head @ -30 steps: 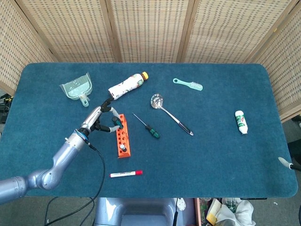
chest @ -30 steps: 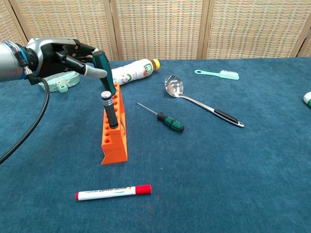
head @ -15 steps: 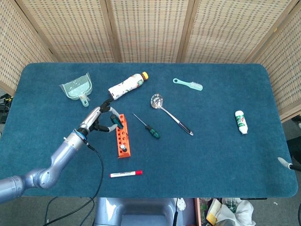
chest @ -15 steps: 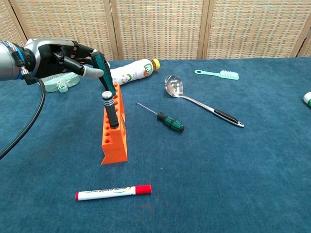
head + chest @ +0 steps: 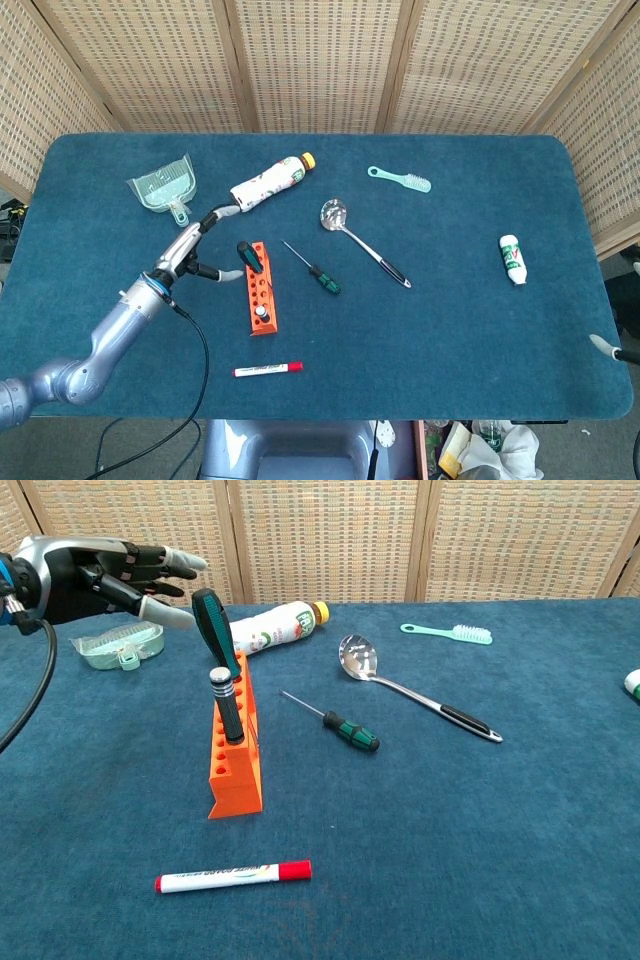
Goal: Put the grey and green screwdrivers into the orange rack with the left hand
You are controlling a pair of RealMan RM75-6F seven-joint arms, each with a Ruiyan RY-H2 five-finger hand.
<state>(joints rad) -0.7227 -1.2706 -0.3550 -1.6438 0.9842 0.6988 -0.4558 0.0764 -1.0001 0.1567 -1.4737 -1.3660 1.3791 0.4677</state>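
Chest view: we see both screwdrivers, green (image 5: 212,621) and grey (image 5: 224,702), standing in the rack (image 5: 233,748). Our left hand (image 5: 95,576) hangs beside them, fingers apart, holding nothing. We should draw clear sideways without brushing the tilted green handle.

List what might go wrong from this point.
1. The green screwdriver stands tilted in the rack, and the open left hand is off it: it may lean further or tip out.
2. The hand is close beside the handle, so a stray move may knock it.
3. The grey screwdriver stands right next to it and could be jostled too.
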